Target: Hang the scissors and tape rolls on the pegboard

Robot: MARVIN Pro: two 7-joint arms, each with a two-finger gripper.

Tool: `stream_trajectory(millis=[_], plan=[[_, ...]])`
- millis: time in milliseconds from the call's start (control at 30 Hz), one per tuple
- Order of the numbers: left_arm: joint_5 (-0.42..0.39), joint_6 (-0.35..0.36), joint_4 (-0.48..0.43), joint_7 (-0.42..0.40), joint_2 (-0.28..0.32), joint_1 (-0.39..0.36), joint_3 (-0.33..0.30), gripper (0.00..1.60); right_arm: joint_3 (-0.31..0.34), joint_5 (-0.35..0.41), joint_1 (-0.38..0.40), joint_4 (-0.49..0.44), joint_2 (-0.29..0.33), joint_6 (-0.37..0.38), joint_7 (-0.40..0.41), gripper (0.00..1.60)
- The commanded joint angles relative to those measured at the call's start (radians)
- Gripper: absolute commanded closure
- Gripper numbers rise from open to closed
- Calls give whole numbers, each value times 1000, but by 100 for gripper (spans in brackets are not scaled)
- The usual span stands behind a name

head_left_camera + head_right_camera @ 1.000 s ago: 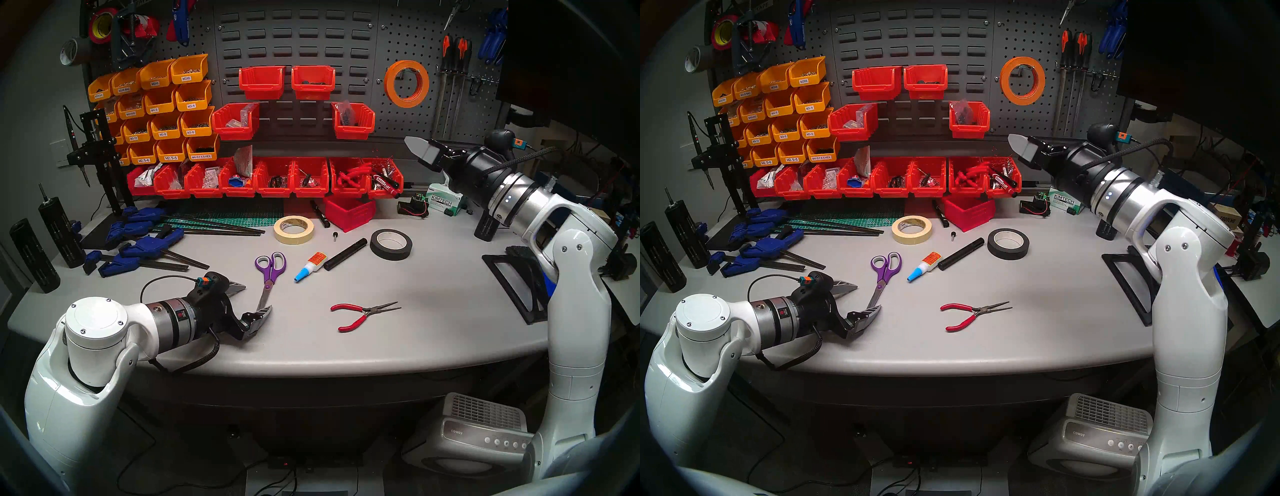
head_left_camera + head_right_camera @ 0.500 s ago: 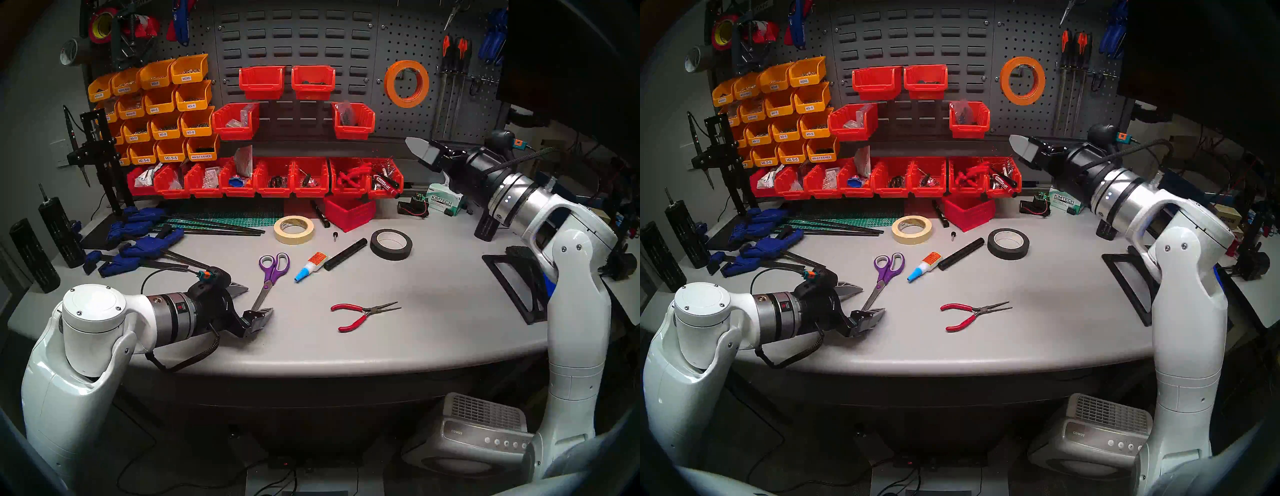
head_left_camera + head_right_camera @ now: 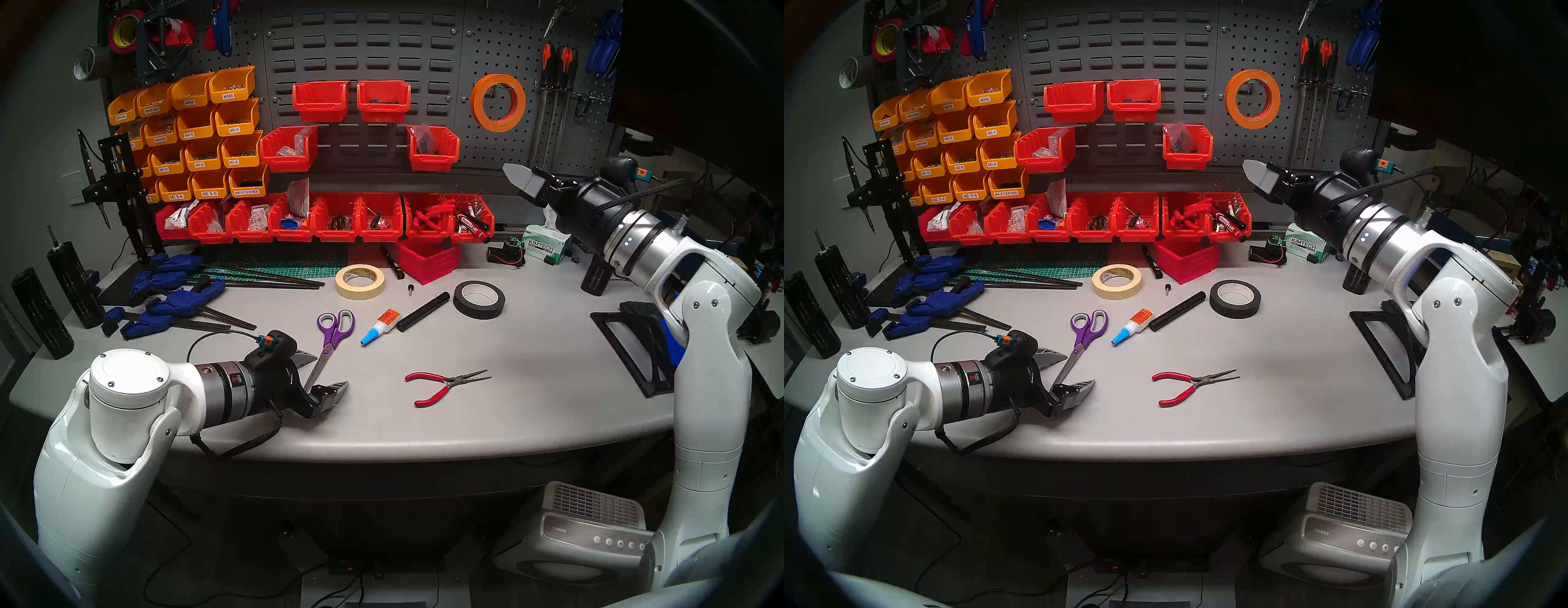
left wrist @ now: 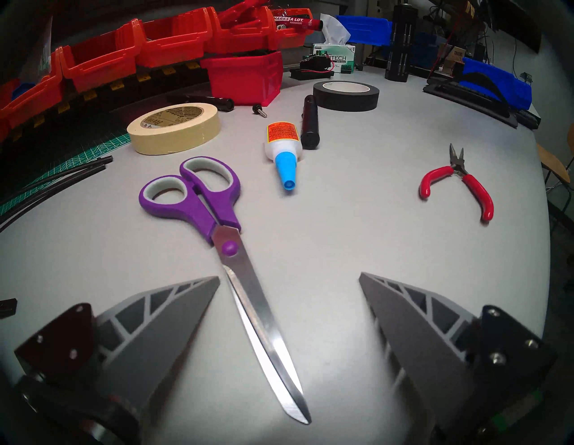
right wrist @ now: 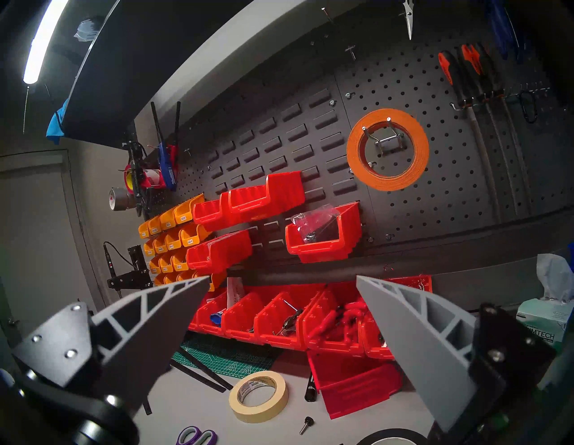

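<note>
The scissors point(image 3: 334, 335), with purple handles and silver blades, lie flat on the grey table. My left gripper point(image 3: 331, 371) is open low over the table, one finger on each side of the blades point(image 4: 248, 295), which it does not grip. The orange tape roll point(image 3: 476, 106) hangs on a hook of the pegboard point(image 3: 500, 51). The cream tape roll point(image 3: 359, 294) lies flat behind the scissors. My right gripper point(image 3: 519, 180) is open and empty in the air below the pegboard; in the right wrist view it point(image 5: 282, 277) faces the orange roll point(image 5: 391, 183).
A glue bottle point(image 3: 379, 325), a black cylinder point(image 3: 424, 310), a black tape roll point(image 3: 479, 305) and red pliers point(image 3: 445, 384) lie right of the scissors. Blue clamps point(image 3: 169, 297) lie to the left. Red bins point(image 3: 335, 220) line the back, a loose one point(image 3: 428, 259) on the table.
My left gripper slid forward and to the right, so the blades now lie between its fingers; the scissors turned slightly. My right arm hardly moved.
</note>
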Motion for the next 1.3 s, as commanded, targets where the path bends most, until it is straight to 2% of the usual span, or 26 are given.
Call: stream_trajectory(millis=[0,133,200,233,267,300,333,400,433,467,567,767,933,1000,1033,1133,1167,1267], plan=[[29,-43,60,14,11,-35,27,0,12,4,8,-28,-2,-4,0,0],[13,-34,79,1,20,-40,23,0,13,3,6,-29,-2,-6,-5,0],[2,-27,80,-8,24,-34,15,10,14,4,6,-29,-2,-8,-6,0],[0,-26,80,-10,26,-32,12,26,14,4,6,-29,-3,-8,-6,0],[-6,-21,81,-18,31,-31,9,26,14,4,6,-28,-3,-10,-5,0],[-14,-7,82,-24,35,-34,7,76,13,4,7,-27,-3,-10,-5,0],[-14,-6,81,-23,35,-32,5,84,12,5,9,-26,-2,-10,-5,0],[-25,11,87,-31,37,-38,1,89,6,6,14,-24,-2,-8,-5,0],[-25,9,89,-33,38,-39,0,104,4,6,16,-24,-2,-8,-6,0],[-32,12,94,-42,40,-43,-1,110,0,6,18,-24,-2,-8,-7,0],[-41,6,107,-46,34,-52,-2,160,-5,7,21,-24,-2,-6,-9,0],[-46,-26,115,-20,1,-61,-2,160,-8,8,23,-22,-1,-6,-12,0],[-41,-92,92,44,-70,-41,-46,160,-12,8,25,-17,1,-8,-12,0],[-40,-101,90,43,-69,-42,-49,160,-12,8,25,-16,1,-9,-12,0],[-32,-137,84,46,-68,-36,-56,160,-14,8,27,-15,1,-9,-12,0],[-31,-179,68,56,-80,-31,-73,160,-20,8,32,-13,0,-10,-15,0],[-50,-166,53,69,-109,-38,-86,160,-25,8,35,-8,1,-11,-15,0],[-54,-194,37,70,-118,-41,-94,160,-29,8,38,-5,1,-12,-15,0]])
